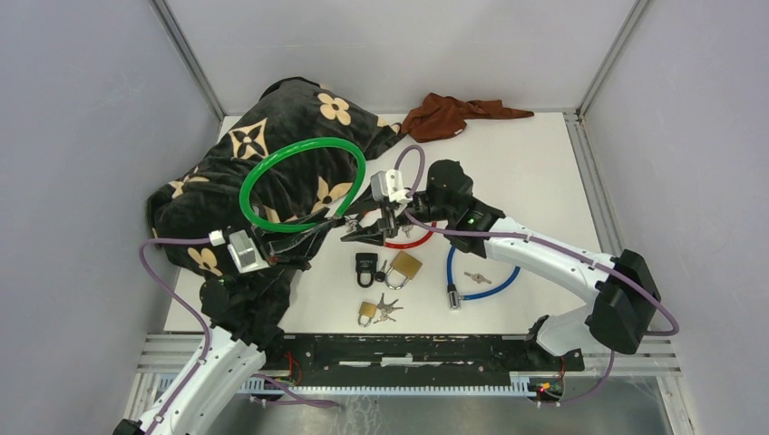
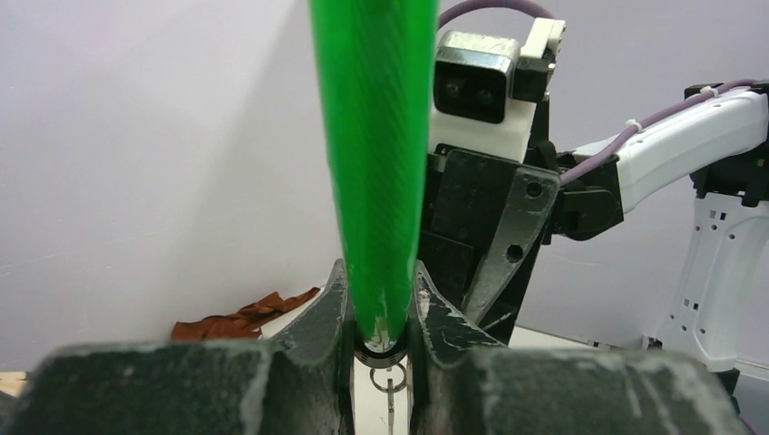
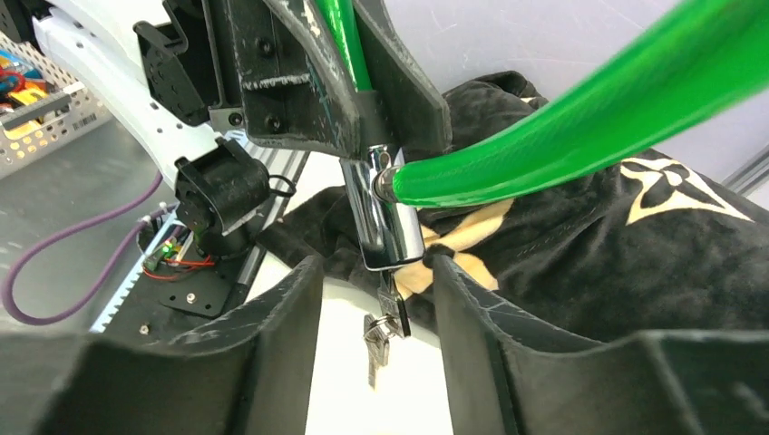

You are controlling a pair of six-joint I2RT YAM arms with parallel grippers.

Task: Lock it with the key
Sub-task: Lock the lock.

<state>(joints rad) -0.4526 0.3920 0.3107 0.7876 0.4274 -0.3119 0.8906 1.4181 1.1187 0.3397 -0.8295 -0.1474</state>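
Left gripper (image 2: 381,337) was clamped on the glossy green plastic-coated cable lock (image 2: 376,163), just above its chrome metal barrel (image 3: 385,217). The loop was lifted off the white desk (image 1: 544,181), around mid-desk and leaning toward the left edge. It was probably held this way so the barrel hung upright with the keyhole end down and reachable.

A small silver key (image 3: 390,313) sat in the bottom of the barrel, with a second key dangling from it.

Right gripper (image 3: 376,265) had its fingers apart, one on each side of the key and barrel bottom, touching neither as far as visible. It looked staged to pinch the key and turn it.

Left arm reached in from the near left corner over the black plush blanket with tan flower prints (image 1: 272,118), its wrist tilted well upward. Right arm stretched from the near right corner across the desk, with its gripper facing the left one, tips nearly meeting.

Loose padlocks (image 1: 405,265) lay toward the near edge and were not involved.
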